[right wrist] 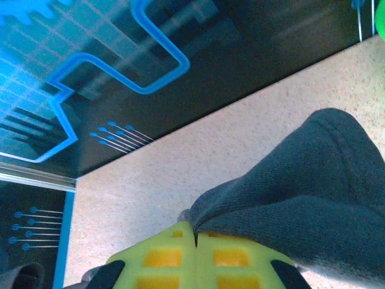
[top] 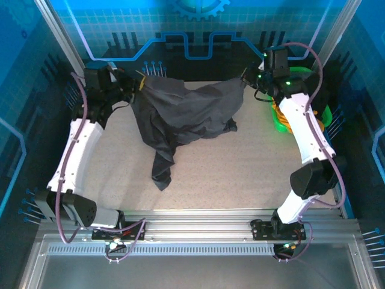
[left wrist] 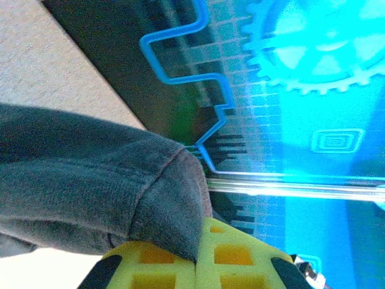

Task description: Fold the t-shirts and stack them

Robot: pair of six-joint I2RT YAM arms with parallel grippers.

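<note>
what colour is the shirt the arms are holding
Plain charcoal-grey t-shirt, clearest in top external view.

White arms [top: 75, 150], black joints [top: 313, 177], purple cables [top: 58, 205], yellow fingers [left wrist: 252, 241].

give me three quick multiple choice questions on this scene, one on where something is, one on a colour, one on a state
1. The green basket stands:
A) at the far right, partly hidden by the right arm
B) at the near left corner
C) in the middle

2. The shirt is:
A) mustard yellow
B) dark grey
C) white

3. The left gripper and right gripper are:
A) both open above the shirt
B) both shut on the shirt
C) both shut on the basket

Answers:
1 A, its green rim shows on both sides of the right arm.
2 B, charcoal cloth shows in both wrist views.
3 B, each wrist view shows cloth pinched in a closed gripper.
</note>
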